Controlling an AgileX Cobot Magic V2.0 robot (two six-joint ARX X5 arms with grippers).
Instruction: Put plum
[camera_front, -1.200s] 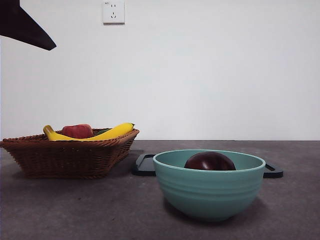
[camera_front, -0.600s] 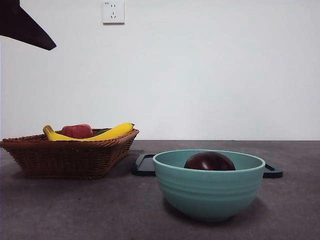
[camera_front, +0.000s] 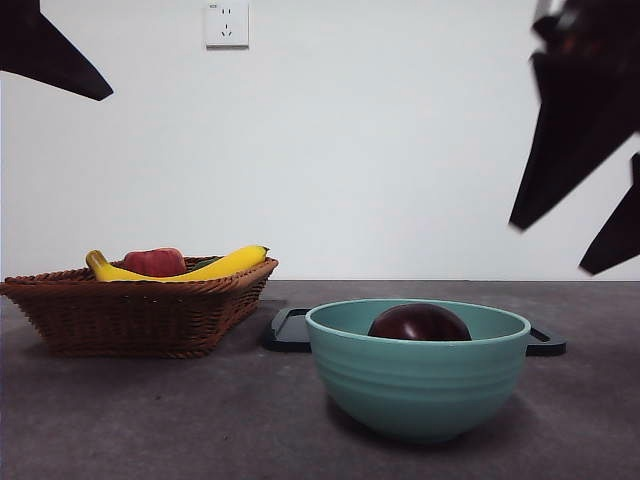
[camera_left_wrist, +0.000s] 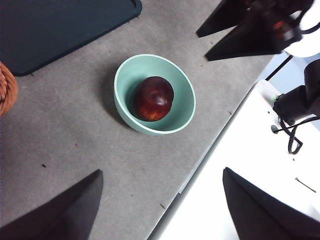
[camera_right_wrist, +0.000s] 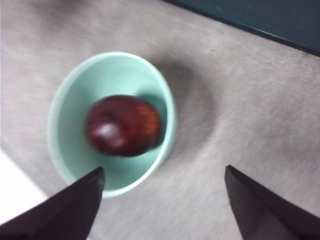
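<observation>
Inside the teal bowl (camera_front: 418, 370) the plum (camera_front: 419, 323) sits ungrasped, the right hand (camera_front: 585, 150) high above with jaws apart, so picking and placing both remain.

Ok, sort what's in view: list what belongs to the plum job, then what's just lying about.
Job:
plum, lying in the teal bowl
right gripper, open, above the bowl
left gripper, open, waiting

Lying about:
wicker basket
bananas
red apple
dark tray
wall socket
</observation>
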